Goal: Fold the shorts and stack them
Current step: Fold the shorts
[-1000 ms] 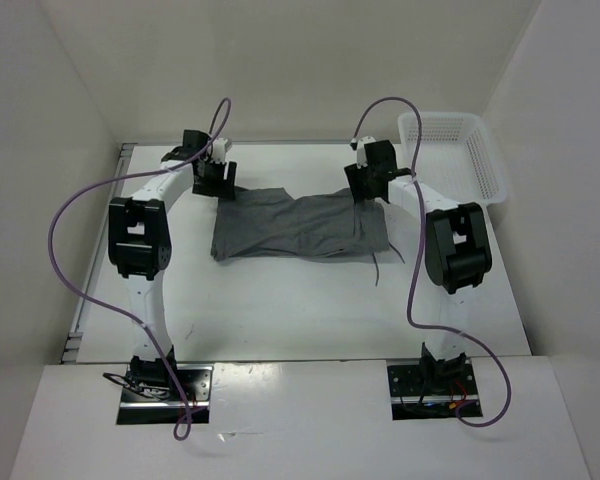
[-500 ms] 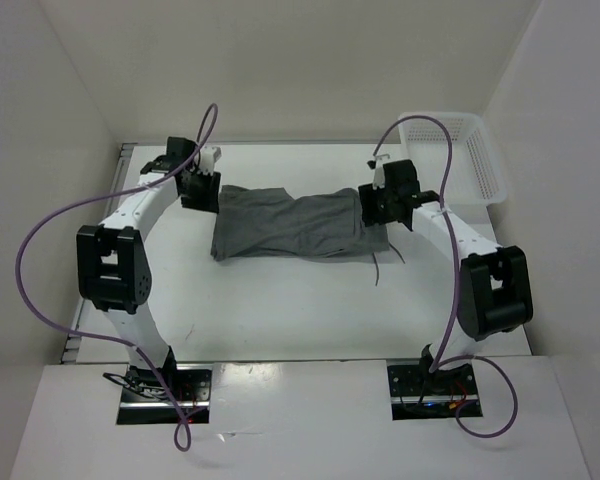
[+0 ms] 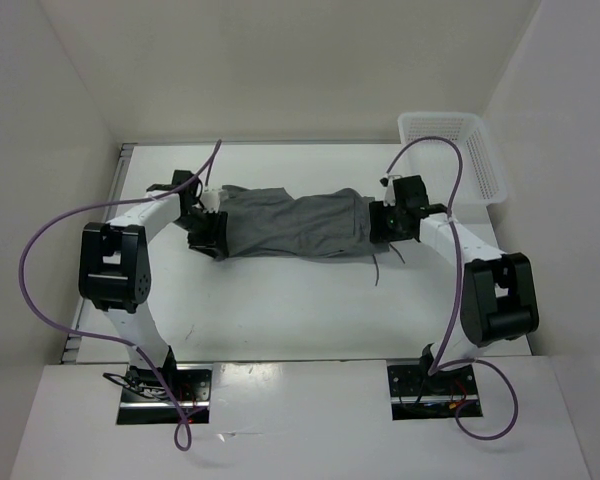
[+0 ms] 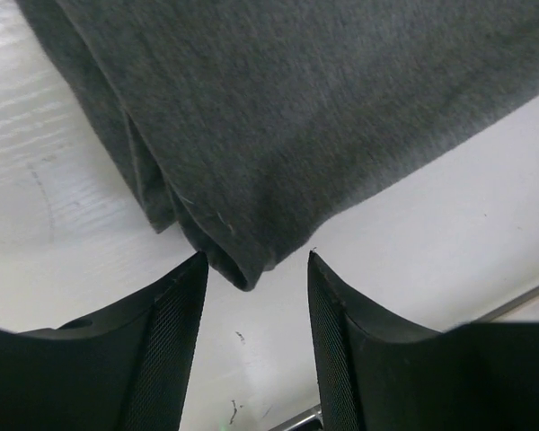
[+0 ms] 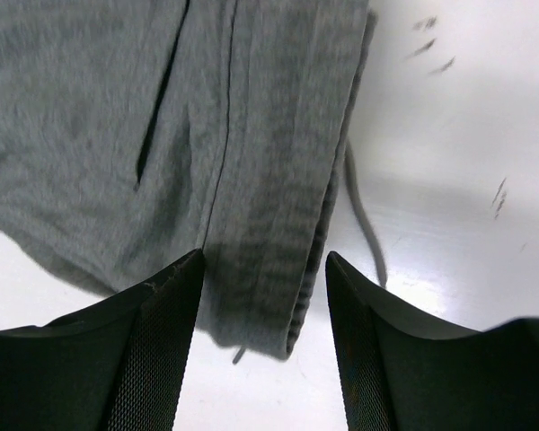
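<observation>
– Shorts [image 3: 295,222] spread flat across the middle of the table [image 3: 280,310], leg hems toward your left arm, waistband toward your right.
– And both tools are parted, gripping nothing. Your left tool [image 4: 256,269] straddles a hem corner; your right tool [image 5: 265,269] straddles the waistband edge.
– Looks like light, limp cloth, so expect sag and slip. Pinch every layer at those corners, and mind the drawstring [image 5: 364,211] trailing alongside.

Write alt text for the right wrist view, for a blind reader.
Grey shorts lie on a white table, seen close from above. The open right claw hangs over their edge, a thin drawstring trailing on the table beside it.
</observation>
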{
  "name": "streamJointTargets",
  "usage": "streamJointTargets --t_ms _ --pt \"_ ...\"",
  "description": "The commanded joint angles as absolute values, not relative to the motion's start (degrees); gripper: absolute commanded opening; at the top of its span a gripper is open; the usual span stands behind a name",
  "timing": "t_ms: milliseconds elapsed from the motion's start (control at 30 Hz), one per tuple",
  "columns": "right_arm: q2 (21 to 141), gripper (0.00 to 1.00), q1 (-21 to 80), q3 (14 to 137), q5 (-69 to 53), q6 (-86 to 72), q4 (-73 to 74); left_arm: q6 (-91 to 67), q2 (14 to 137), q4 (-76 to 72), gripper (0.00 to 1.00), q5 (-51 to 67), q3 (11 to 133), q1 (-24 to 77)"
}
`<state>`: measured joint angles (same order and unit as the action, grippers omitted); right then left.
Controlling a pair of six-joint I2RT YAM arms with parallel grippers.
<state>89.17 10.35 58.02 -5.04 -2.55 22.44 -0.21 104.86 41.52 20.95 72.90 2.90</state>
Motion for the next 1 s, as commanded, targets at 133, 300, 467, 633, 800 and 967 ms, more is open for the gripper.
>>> streamJointTargets --t_ms 133,300,467,633,800,967 --pt "86.31 0.64 10.37 53.79 -10.19 -3.69 20.75 0.0 104.06 41.92 0.58 25.23 70.4 2.55" --pt "87.97 0.55 10.37 53.79 -9.67 -2.11 18.9 0.0 106.78 40.78 0.51 25.13 71.54 2.55" --pt "88.59 0.37 10.37 53.79 -9.67 -2.11 19.42 0.0 109.86 39.64 0.28 26.28 73.39 2.55" --pt "89.21 0.14 10.37 54.58 -7.56 0.87 19.42 0.0 110.39 40.25 0.02 25.14 75.5 2.03" --pt "90.53 0.0 8.02 56.6 -5.63 6.23 19.95 0.0 108.54 43.06 0.0 24.0 78.65 -1.14" --pt "91.85 0.0 5.1 57.13 -4.93 13.35 21.71 0.0 105.48 47.89 0.0 21.36 82.26 -4.13"
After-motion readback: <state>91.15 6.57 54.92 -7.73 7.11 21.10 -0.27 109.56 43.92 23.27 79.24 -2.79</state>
